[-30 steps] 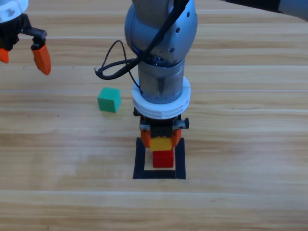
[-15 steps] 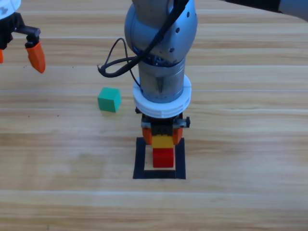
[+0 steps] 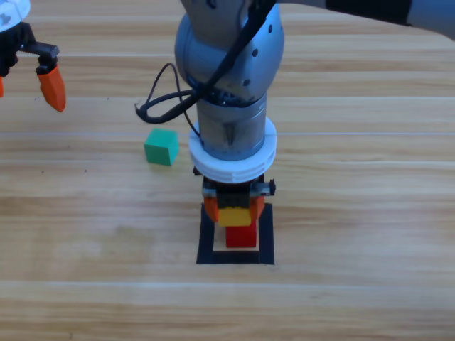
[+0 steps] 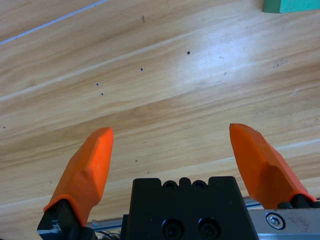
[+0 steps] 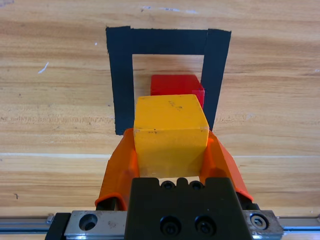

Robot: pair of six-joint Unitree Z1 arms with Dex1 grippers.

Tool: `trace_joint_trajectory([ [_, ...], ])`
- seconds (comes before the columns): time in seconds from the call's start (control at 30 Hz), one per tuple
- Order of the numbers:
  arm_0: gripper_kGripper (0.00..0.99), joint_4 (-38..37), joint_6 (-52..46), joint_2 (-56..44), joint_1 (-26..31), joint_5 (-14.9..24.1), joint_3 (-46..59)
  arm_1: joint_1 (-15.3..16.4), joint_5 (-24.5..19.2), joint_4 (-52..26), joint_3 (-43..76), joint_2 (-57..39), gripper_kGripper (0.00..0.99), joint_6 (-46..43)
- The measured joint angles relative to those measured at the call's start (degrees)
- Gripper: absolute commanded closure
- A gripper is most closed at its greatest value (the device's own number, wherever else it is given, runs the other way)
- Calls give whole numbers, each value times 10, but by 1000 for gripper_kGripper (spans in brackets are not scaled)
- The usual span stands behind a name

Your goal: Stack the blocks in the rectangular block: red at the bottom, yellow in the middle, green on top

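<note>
Over the tape square [image 3: 207,238], the right claw [image 3: 232,208] has shifted slightly left and towards the front, pinching the yellow cube [image 3: 234,216] short of the red cube [image 3: 242,236] inside; placement pending. Left claw [image 4: 182,160] spread, green cube [image 3: 161,146] left of the square.

Grey jointed arm [image 3: 231,64], looped black cable [image 3: 167,96], orange-jawed claw [image 5: 170,167] on a black screwed body.
</note>
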Motion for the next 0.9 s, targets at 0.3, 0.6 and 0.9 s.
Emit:
trace_joint_trajectory([
  [0.3,0,0,0,0,0,0,1,4,-3,0,6,0,990,6],
  [0.6,0,-5,0,0,0,0,4,4,-7,0,11,0,990,22],
  [0.9,0,-15,0,0,0,0,12,5,-12,0,15,0,990,26],
])
